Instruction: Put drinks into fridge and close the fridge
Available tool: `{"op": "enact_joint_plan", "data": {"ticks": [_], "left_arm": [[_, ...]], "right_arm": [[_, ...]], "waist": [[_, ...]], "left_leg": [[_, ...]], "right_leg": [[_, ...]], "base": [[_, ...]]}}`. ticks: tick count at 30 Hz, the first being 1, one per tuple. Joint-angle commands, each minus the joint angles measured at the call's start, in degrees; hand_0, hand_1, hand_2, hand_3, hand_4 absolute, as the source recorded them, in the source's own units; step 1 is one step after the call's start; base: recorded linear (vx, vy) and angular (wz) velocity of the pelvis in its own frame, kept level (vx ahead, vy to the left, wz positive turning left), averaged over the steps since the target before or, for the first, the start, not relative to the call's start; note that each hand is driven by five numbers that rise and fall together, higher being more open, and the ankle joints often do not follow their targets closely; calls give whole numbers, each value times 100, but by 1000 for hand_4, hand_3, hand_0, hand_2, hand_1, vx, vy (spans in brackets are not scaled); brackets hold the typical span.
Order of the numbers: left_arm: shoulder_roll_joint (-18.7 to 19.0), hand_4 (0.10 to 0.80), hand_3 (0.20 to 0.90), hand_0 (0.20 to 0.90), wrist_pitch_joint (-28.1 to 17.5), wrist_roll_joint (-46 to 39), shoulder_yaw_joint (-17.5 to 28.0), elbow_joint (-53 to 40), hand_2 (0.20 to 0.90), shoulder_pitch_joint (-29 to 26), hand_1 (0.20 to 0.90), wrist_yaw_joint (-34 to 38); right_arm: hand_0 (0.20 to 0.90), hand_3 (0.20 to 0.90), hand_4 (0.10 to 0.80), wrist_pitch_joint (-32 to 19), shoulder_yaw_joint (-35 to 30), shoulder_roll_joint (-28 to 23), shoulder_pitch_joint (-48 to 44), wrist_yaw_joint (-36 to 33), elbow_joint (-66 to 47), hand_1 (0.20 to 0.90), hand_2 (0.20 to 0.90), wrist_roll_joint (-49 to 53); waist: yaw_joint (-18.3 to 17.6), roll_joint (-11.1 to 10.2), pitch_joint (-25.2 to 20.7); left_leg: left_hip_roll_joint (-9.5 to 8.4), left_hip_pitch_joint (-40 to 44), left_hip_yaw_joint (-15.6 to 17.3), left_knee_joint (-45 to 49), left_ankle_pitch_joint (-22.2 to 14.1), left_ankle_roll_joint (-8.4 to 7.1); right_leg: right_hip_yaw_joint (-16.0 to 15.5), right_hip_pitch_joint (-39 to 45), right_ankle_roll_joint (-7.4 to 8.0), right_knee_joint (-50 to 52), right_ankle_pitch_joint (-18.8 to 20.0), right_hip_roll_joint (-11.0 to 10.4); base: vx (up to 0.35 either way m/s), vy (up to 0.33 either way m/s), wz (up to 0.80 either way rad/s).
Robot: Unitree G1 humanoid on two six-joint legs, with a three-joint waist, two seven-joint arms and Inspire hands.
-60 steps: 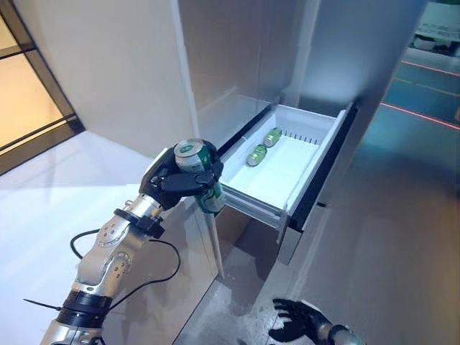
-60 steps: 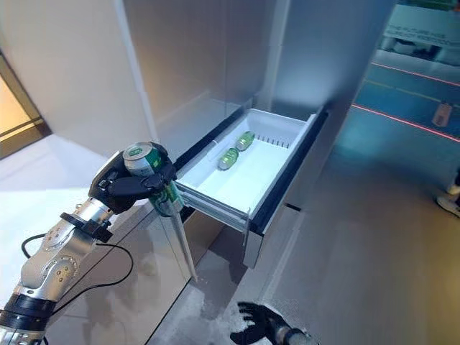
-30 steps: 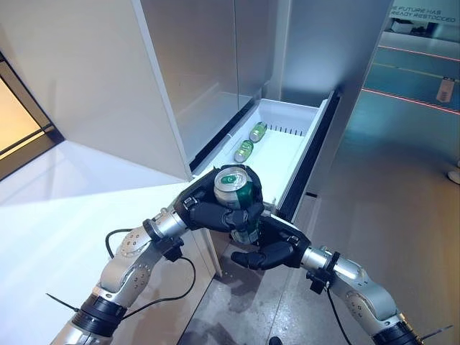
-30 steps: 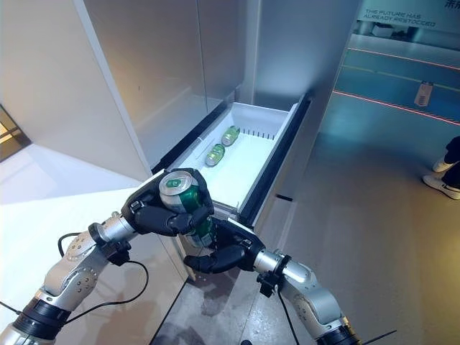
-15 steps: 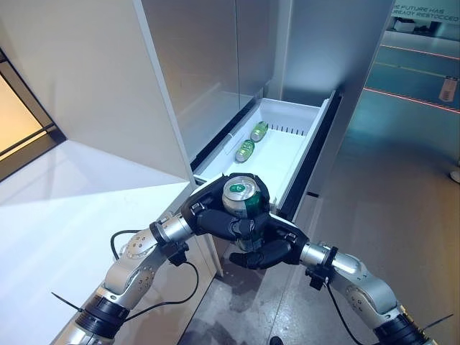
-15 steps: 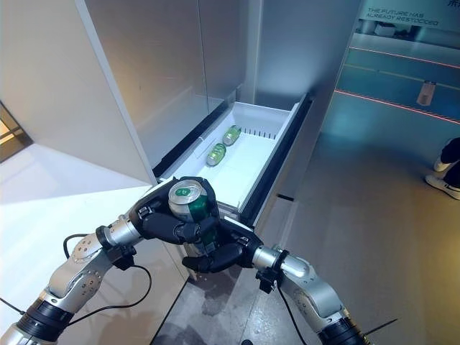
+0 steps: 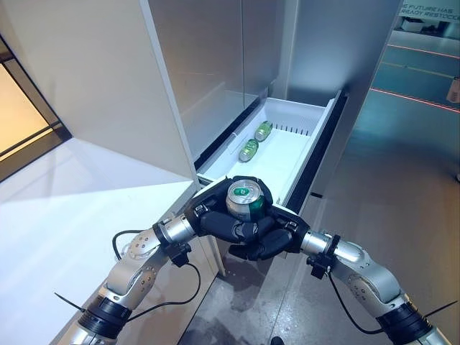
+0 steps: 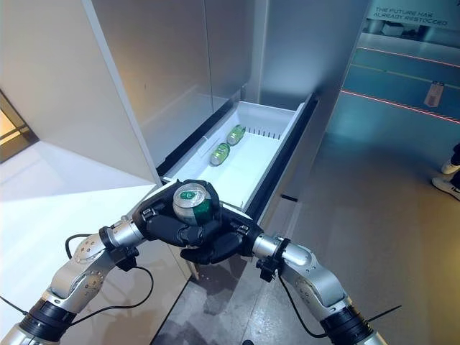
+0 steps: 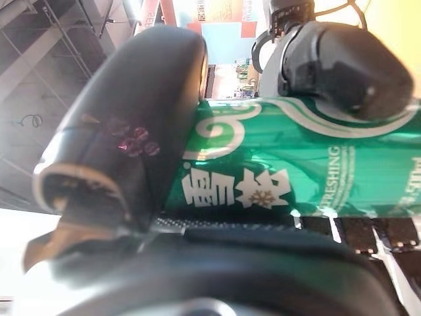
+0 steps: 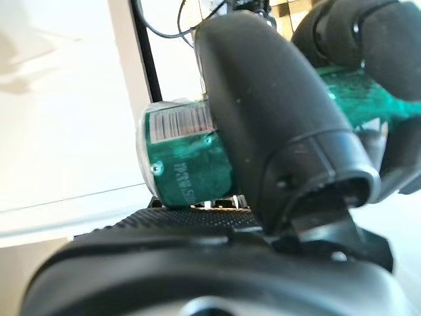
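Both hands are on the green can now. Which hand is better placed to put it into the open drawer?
Probably the right hand: it wraps the green can from the side of the open drawer, beside the drawer's front. The left hand grips from the cabinet side.

two shiny silver-grey arms with round joints and black rings; the left hand [image 7: 215,219] and right hand [image 7: 273,241] are dark, with thick black fingers [image 9: 125,125]

The drawer [image 7: 327,133] stands open, projecting from the fridge [image 7: 215,65]. Two cans [image 7: 256,141] lie in it at the left wall, one behind the other. A third can [image 7: 244,198] sits upright before the drawer, between the left hand [image 7: 215,219] and right hand [image 7: 277,241].
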Motion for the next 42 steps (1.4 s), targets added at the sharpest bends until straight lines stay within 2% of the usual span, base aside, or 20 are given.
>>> {"op": "enact_joint_plan", "data": {"ticks": [1, 5, 6, 7, 8, 16, 29, 34, 35, 36, 37, 38, 42], "left_arm": [[-208, 100, 200, 300, -515, -461, 57, -114, 300, -889, 300, 42], [-261, 100, 200, 300, -559, -548, 1, -135, 300, -896, 300, 50], [-275, 100, 200, 300, -565, -552, -11, -137, 300, -895, 300, 29], [-278, 100, 200, 300, -557, -569, -16, -153, 300, -885, 300, 3], [-281, 100, 200, 300, -561, -569, -28, -160, 300, -885, 300, 4], [-359, 100, 200, 300, -565, -517, -154, -180, 300, -901, 300, -57], [-461, 100, 200, 300, -511, -458, -245, -259, 300, -897, 300, -42], [-438, 105, 205, 305, -999, -205, -166, -321, 305, -864, 305, 231], [-436, 259, 359, 436, -1089, -133, -148, -344, 436, -856, 436, 321], [-436, 259, 359, 436, -1167, -45, -130, -377, 436, -835, 436, 380], [-428, 487, 587, 632, -1197, -14, -121, -393, 632, -821, 632, 418], [-411, 800, 900, 900, -1298, 63, -90, -423, 900, -784, 900, 497], [-445, 800, 900, 900, -1774, 367, 117, -555, 900, -653, 900, 828]], "right_arm": [[900, 900, 800, -231, -133, 371, -935, 13, -680, 900, 900, 813], [900, 900, 800, -27, -16, 374, -885, 106, -571, 900, 900, 793], [552, 494, 394, -4, 14, 376, -870, 140, -549, 552, 552, 803], [328, 233, 133, -1, 46, 381, -838, 139, -539, 328, 328, 815], [300, 200, 100, -9, 52, 375, -836, 129, -539, 300, 300, 832], [300, 200, 100, -186, 76, 494, -791, -143, -559, 300, 300, 793], [300, 200, 100, -303, -180, 283, -973, -813, -603, 300, 300, 436], [300, 200, 100, -303, -378, 170, -1043, -1142, -683, 300, 300, 255], [300, 200, 100, -301, -412, 164, -1047, -1188, -691, 300, 300, 212], [300, 200, 100, -299, -446, 157, -1031, -1237, -711, 300, 300, 178], [300, 200, 100, -297, -468, 142, -1027, -1264, -721, 300, 300, 176], [300, 200, 100, -284, -516, 115, -1008, -1299, -748, 300, 300, 168], [300, 200, 100, -293, -779, 79, -797, -1328, -830, 300, 300, -114]], "waist": [[45, -164, -340], [42, -167, -344], [43, -166, -347], [44, -167, -351], [42, -167, -348], [8, -161, -330], [-81, -168, -331], [-110, -196, -332], [-118, -199, -331], [-124, -203, -332], [-127, -207, -333], [-131, -213, -332], [-147, -238, -326]], "left_leg": [[-260, -88, -454, 193, -395, 153], [-254, -94, -461, 187, -379, 147], [-252, -90, -460, 181, -375, 145], [-252, -86, -463, 183, -373, 143], [-252, -82, -464, 182, -374, 144], [-246, -61, -461, 201, -386, 150], [-203, -38, -421, 170, -399, 158], [-173, -25, -386, 155, -415, 169], [-167, -27, -376, 149, -412, 166], [-165, -28, -372, 144, -409, 165], [-163, -29, -367, 144, -409, 163], [-159, -32, -356, 146, -408, 161], [-146, -46, -329, 119, -403, 178]], "right_leg": [[-365, 64, 96, 491, -717, 235], [-374, 61, 93, 488, -711, 233], [-375, 64, 94, 483, -708, 234], [-375, 71, 91, 482, -709, 237], [-375, 73, 90, 482, -709, 238], [-357, 86, 89, 491, -709, 246], [-260, 34, 86, 599, -758, 292], [-223, 8, 93, 658, -785, 308], [-220, -3, 97, 665, -784, 311], [-216, -11, 98, 671, -783, 313], [-213, -13, 101, 673, -783, 312], [-205, -19, 105, 675, -782, 311], [-188, -51, 111, 704, -789, 320]], "base": [[0, 0, 0], [0, 0, 0], [0, 0, 0], [0, 0, 0], [0, 0, 0], [0, 0, 0], [2, -2, 0], [9, -21, 0], [17, -33, 0], [0, 0, 0], [0, 0, 0], [10, -34, 0], [3, -17, 0]]}}
